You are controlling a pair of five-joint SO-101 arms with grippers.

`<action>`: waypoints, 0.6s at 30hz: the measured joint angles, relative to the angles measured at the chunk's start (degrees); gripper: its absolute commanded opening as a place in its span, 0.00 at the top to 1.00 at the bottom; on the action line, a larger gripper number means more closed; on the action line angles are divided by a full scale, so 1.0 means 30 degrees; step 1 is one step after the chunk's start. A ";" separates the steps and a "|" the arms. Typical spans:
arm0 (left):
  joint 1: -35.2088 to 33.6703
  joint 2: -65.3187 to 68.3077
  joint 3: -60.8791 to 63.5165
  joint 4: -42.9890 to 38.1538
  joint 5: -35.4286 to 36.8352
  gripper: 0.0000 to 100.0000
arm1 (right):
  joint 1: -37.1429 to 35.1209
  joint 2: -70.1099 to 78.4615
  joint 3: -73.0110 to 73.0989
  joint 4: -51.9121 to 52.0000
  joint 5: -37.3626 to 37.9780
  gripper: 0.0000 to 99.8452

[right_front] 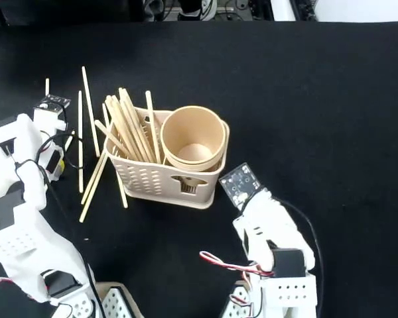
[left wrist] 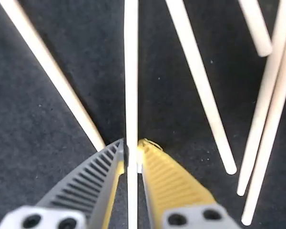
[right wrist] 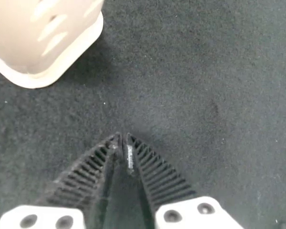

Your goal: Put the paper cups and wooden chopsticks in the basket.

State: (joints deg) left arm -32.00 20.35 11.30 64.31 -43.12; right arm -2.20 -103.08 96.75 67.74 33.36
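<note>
The basket (right_front: 156,180) stands on the black counter (right_front: 318,99), a little left of centre. The paper cups (right_front: 192,136) sit nested and upright in its right half, mouth up. Its left half holds a bundle of chopsticks (right_front: 129,126). They stand on end and lean, their upper ends fanning toward the far left.

More loose chopsticks (right_front: 79,142) lie flat on the counter left of the basket. Two of them run near to far, almost parallel. Another pair (right_front: 94,182) slants from near left up toward the basket's left wall. A short length of another stick (right_front: 47,86) shows at the far left, also near to far.

The left arm (right_front: 20,199) is at the left edge of the counter, beside these sticks. In the left wrist view, the left gripper (left wrist: 131,145) has its jaws narrowed onto one chopstick (left wrist: 131,71). That stick's long axis runs in line with the jaws and on past their tips over the counter. Other sticks (left wrist: 200,90) lie on either side of it.

The right arm (right_front: 272,232) is near and right of the basket. The right gripper (right wrist: 122,142) has its jaws pressed together on nothing, low over bare counter. A corner of the basket (right wrist: 38,43) is just ahead of it.
</note>
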 measured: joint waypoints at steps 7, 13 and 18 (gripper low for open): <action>-0.0147 -0.3546 -0.0029 0.3927 0.0029 0.97 | 0.0000 0.0000 0.0000 0.0000 0.0000 0.99; -0.0147 -1.0344 0.1846 0.5538 0.1495 0.97 | 0.0000 0.0000 0.0000 0.0000 0.0000 0.99; -0.0147 -1.6762 0.4571 0.3663 0.3253 0.97 | 0.0000 0.0000 0.0000 0.0000 0.0000 0.99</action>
State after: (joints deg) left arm -32.44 -29.93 25.01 75.30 -33.36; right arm -2.20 -103.08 96.75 67.74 33.36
